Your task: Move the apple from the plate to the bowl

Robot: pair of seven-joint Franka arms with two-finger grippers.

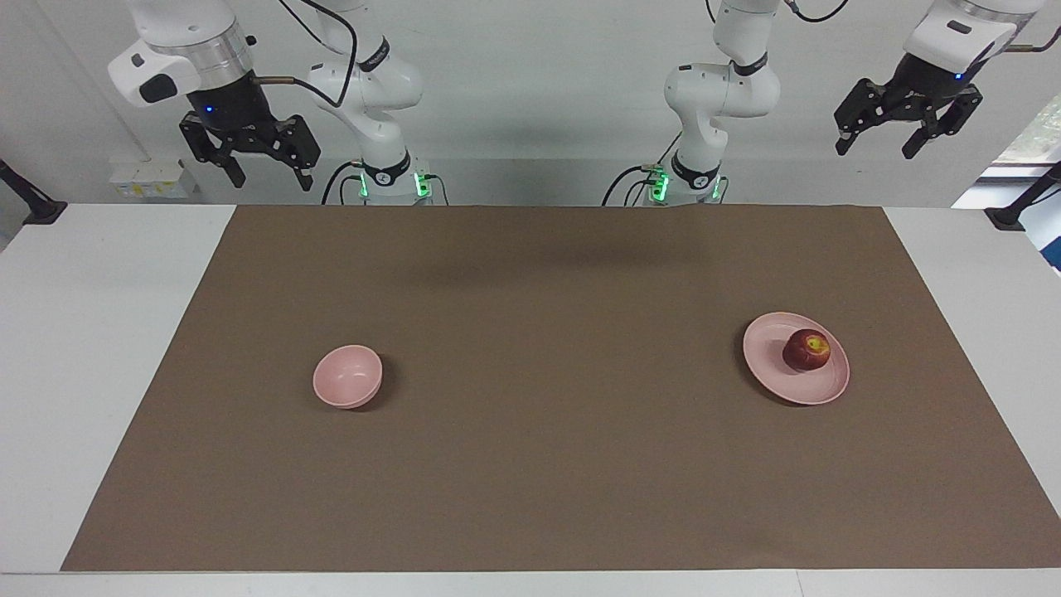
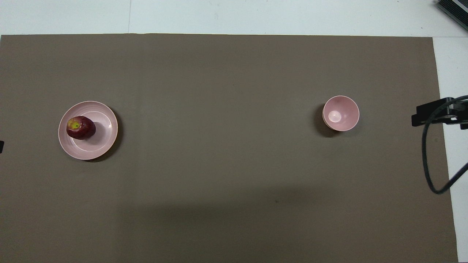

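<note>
the apple (image 1: 806, 349) sits on the plate (image 1: 775, 380), off-centre toward the left arm's end of the bench (image 1: 108, 332), yellow patch up. the plate lies on a brown mat (image 1: 530, 464). the bowl (image 1: 347, 376) stands upright on the mat, well apart, toward the right arm's end. the left end effector (image 1: 880, 144) hangs high near its end of the bench, fingers spread, gripping nothing. the right end effector (image 1: 267, 176) hangs likewise at its end, fingers apart and bare.
</note>
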